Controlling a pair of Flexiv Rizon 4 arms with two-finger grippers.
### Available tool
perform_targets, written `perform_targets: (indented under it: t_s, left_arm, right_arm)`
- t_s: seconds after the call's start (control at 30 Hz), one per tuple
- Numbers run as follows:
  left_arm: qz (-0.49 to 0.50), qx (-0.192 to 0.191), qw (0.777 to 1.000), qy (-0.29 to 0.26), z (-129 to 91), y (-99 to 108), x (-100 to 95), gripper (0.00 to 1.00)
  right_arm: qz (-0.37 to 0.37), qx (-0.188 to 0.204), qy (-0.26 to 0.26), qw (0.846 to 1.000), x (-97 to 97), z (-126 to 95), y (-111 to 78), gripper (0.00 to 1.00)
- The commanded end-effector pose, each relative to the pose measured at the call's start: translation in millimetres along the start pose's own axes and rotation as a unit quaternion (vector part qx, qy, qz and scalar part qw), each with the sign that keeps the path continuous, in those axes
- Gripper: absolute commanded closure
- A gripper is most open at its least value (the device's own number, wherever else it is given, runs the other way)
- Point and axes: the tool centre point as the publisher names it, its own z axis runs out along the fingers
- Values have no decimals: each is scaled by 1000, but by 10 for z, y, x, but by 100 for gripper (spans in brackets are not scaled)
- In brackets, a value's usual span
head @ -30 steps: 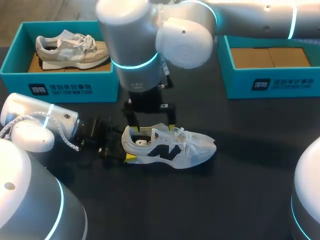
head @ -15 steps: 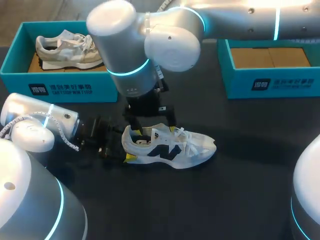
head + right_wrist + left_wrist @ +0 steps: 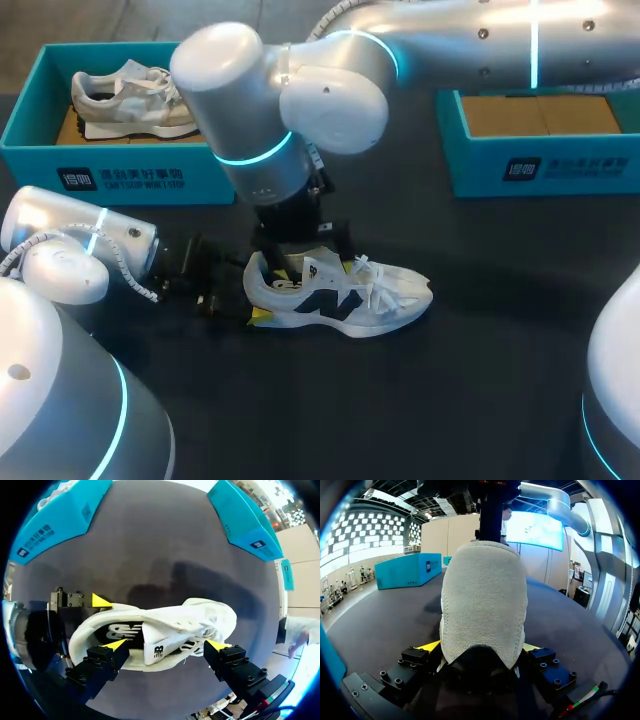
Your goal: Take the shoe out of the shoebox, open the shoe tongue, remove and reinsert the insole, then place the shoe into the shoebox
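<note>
The white shoe (image 3: pixel 350 298) stands on its sole on the dark table (image 3: pixel 480 390), between the two teal shoeboxes and nearer the table's front than either. Its heel points toward my left arm and its toe toward my right side.

My left fingers (image 3: pixel 258 315) lie low along the table and are clamped on the heel. In the left wrist view one yellow tip presses each side of the heel counter, which fills the space between them.

My right fingers (image 3: pixel 268 245) hang over the shoe's opening from above and stand wide apart. In the right wrist view one tip is over the collar and the other is beside the laces. The tongue (image 3: pixel 159 647) lies between the tips. Whether either tip touches the shoe cannot be told.

The insole (image 3: pixel 120 631) shows inside the opening, seated in the shoe.

The left shoebox (image 3: pixel 130 175) holds a second shoe (image 3: pixel 135 95), grey and beige. The right shoebox (image 3: pixel 540 165) shows only its brown cardboard floor. Both boxes are well apart from the white shoe.
</note>
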Motion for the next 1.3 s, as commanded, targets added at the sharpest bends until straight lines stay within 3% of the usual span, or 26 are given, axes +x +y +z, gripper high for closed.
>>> perform_targets:
  t_s: [0.03,0.43,0.9,0.97,1.07,1.17,1.3]
  left_arm:
    - [0,-1,1000,0,49,25,-35,100]
    - [0,-1,1000,0,49,25,-35,100]
    - [0,-1,1000,0,49,25,-35,100]
    - [0,-1,1000,0,49,25,-35,100]
    - [0,-1,1000,0,49,25,-35,100]
    - [0,-1,1000,0,49,25,-35,100]
    - [0,-1,1000,0,49,25,-35,100]
  right_arm:
    - [40,2,-7,999,61,107,-41,0]
    - [46,17,-39,998,78,234,-33,0]
    - [76,45,-82,993,-65,252,-61,0]
    - [80,47,-83,992,-88,244,-66,18]
    - [89,49,-84,991,-130,228,-73,25]
    - [97,50,-85,990,-164,200,-77,47]
    - [102,51,-87,990,-205,171,-74,60]
